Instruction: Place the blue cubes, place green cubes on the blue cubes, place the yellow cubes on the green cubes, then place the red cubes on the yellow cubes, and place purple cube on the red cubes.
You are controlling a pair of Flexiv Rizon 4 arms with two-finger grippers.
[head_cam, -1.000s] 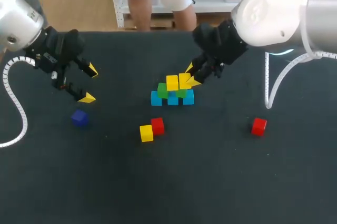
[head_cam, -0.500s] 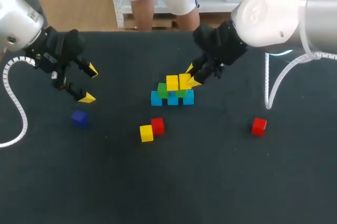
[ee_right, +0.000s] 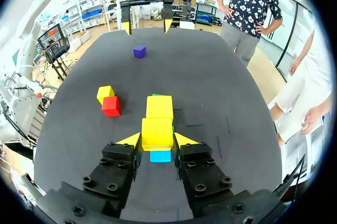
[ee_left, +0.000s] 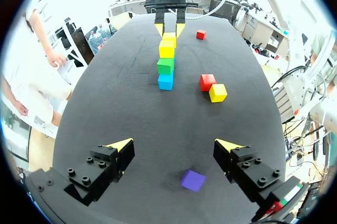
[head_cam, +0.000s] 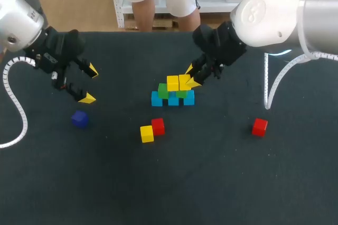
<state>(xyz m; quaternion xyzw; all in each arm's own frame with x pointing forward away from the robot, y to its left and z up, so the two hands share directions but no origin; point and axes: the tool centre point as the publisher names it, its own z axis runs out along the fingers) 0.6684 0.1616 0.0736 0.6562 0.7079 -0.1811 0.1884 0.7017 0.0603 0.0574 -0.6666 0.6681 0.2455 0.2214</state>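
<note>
Dark table (head_cam: 211, 172) carries a small stack at its middle, and the right gripper (head_cam: 191, 76) is clamped on the held yellow cube (head_cam: 185, 81) at the stack's top level. The right wrist view shows both yellow tips pressed against opposite faces of that cube, with a blue cube just under it. Ahead of the gripper, touching the held one, sits the second yellow cube (head_cam: 172, 83). Under them are the green cubes (head_cam: 162, 91), and the head view alone shows the blue cubes (head_cam: 173, 100) as a row of three. Beside the stack, the near red cube (head_cam: 158, 126) touches the loose yellow cube (head_cam: 147, 133). The far red cube (head_cam: 259, 127) lies well apart under the right arm, seen only from the head and left wrist views. The left gripper (head_cam: 90, 84) hangs well apart from the stack, fingers spread wide with nothing between them. The purple cube (head_cam: 80, 119) lies just beneath it. The table's far edge runs behind both grippers.
</note>
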